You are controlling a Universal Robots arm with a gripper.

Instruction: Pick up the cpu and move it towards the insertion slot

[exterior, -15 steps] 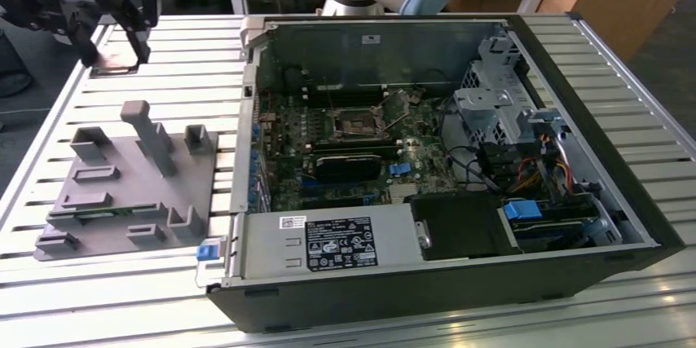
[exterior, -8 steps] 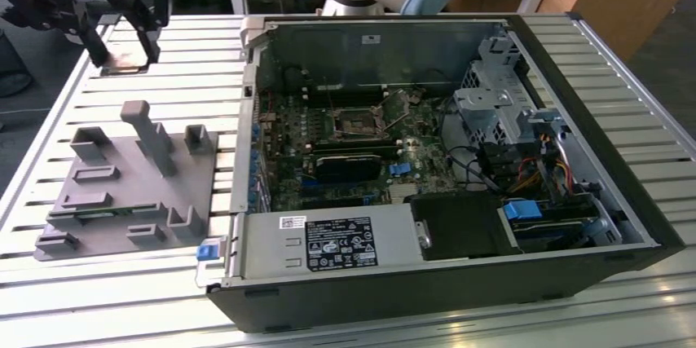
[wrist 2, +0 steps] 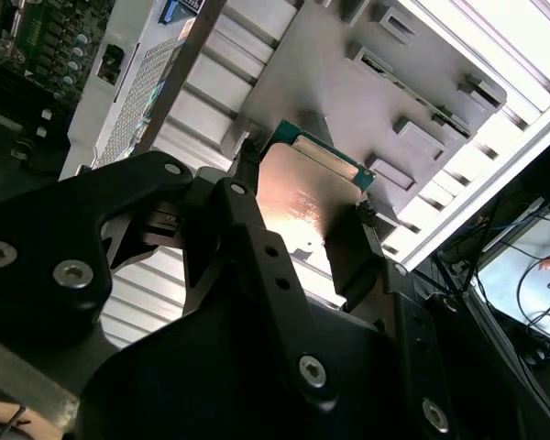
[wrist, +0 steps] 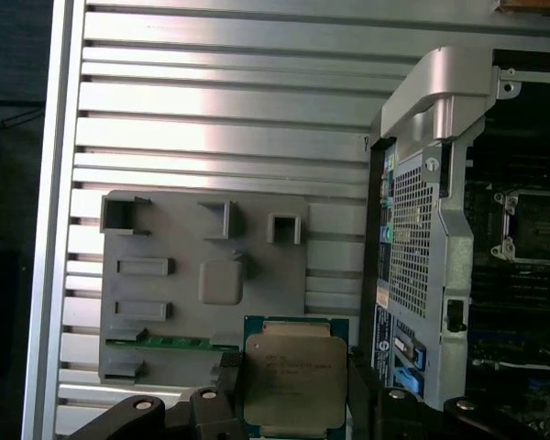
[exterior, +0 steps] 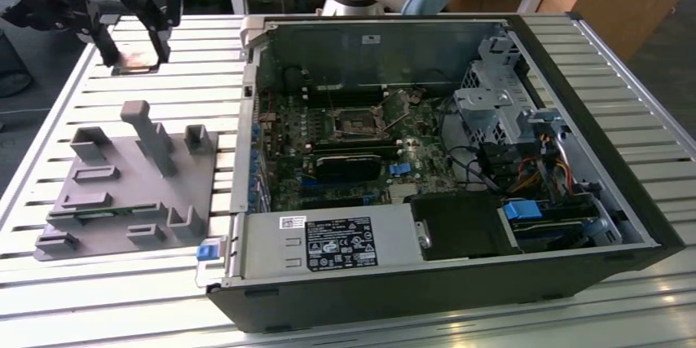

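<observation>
One cpu sat pinched by its edges in the gripper | high above the fixture | slot far off | a weak pinch could drop it.

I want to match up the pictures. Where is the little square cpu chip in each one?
Exterior view: the cpu hangs in the gripper, high at the exterior view's left, above the slatted table.
First wrist view: the cpu sits between the black jaws, over the grey fixture.
Second wrist view: the cpu glints between the jaws, green edge showing.
Shared landmark: the grey fixture on the table.
</observation>
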